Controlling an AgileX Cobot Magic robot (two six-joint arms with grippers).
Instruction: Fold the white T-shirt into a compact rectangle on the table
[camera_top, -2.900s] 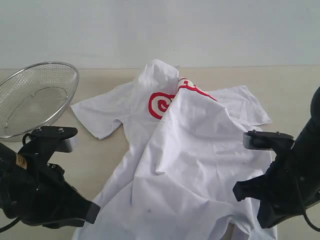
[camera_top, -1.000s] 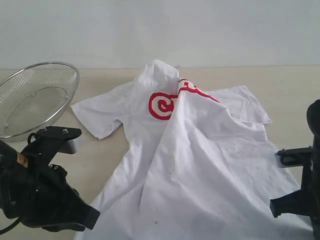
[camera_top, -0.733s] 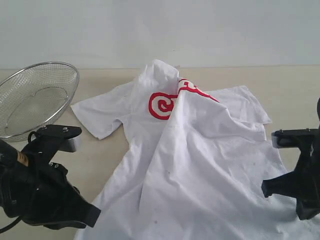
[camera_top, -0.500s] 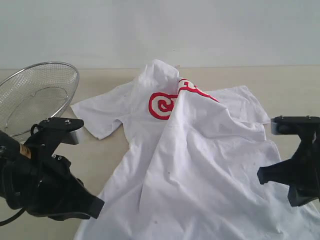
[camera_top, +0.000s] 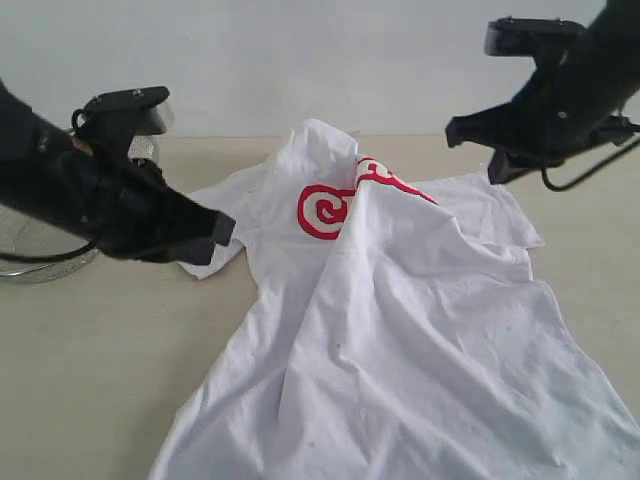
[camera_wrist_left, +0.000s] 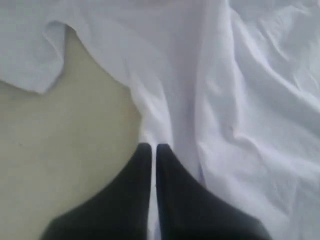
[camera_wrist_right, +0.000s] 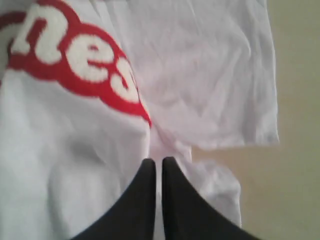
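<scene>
The white T-shirt (camera_top: 400, 330) lies rumpled on the table (camera_top: 100, 370), its hem near the front edge and a diagonal fold running over the red lettering (camera_top: 330, 210). My left gripper (camera_top: 222, 230) hangs shut and empty above the shirt's left sleeve. In the left wrist view its tips (camera_wrist_left: 150, 146) hover over the shirt's edge (camera_wrist_left: 240, 100). My right gripper (camera_top: 455, 130) is shut and empty, raised above the right sleeve. The right wrist view shows its tips (camera_wrist_right: 157, 161) over the cloth below the red lettering (camera_wrist_right: 75, 65).
A wire mesh basket (camera_top: 30, 265) sits at the far left, mostly hidden behind my left arm. Bare tabletop shows left of the shirt (camera_wrist_left: 65, 150) and beside the right sleeve (camera_wrist_right: 295, 150). A pale wall runs along the table's far edge.
Both arms have lifted from the near hem and swung toward the far side, now above the sleeves. The shirt's lower part lies spread wider than at first.
</scene>
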